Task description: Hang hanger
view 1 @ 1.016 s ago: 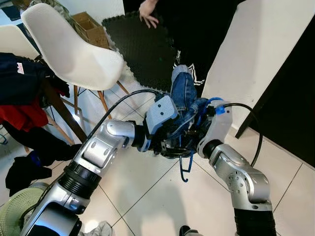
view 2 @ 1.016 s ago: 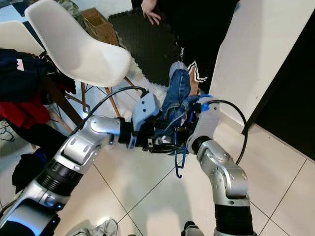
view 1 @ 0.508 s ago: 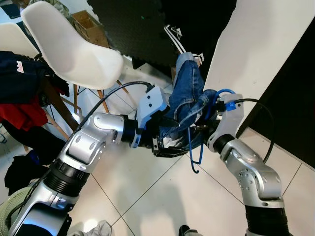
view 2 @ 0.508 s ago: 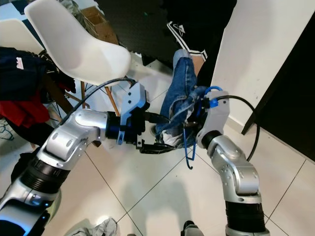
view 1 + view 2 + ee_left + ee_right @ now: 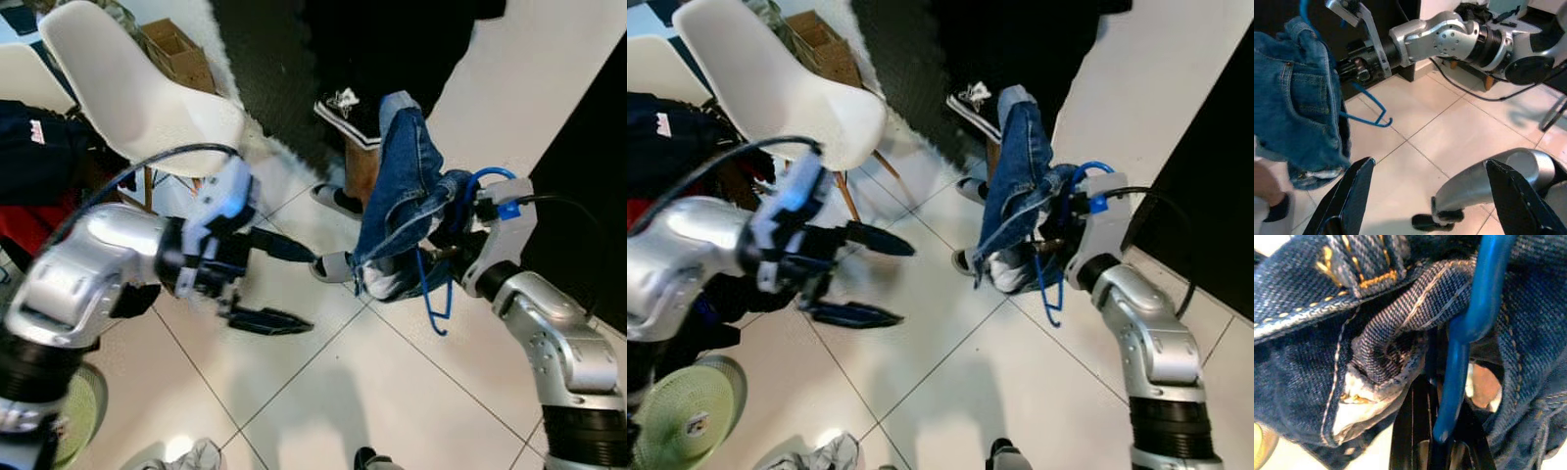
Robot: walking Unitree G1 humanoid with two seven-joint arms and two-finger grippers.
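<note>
Dark garment on chair (image 5: 44, 147): you can see a small red-and-white patch on it, but the lettering is too small to read.
Green disc on floor (image 5: 688, 423): it carries a small label; you can't make out the print.
Elsewhere: you have no readable text, numbers or brands.

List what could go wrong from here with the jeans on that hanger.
1. The right gripper alone carries the blue hanger; the bunched jeans could slide off.
2. The left gripper hangs open and apart, no support.
3. A person's foot stands close beneath the load.
</note>
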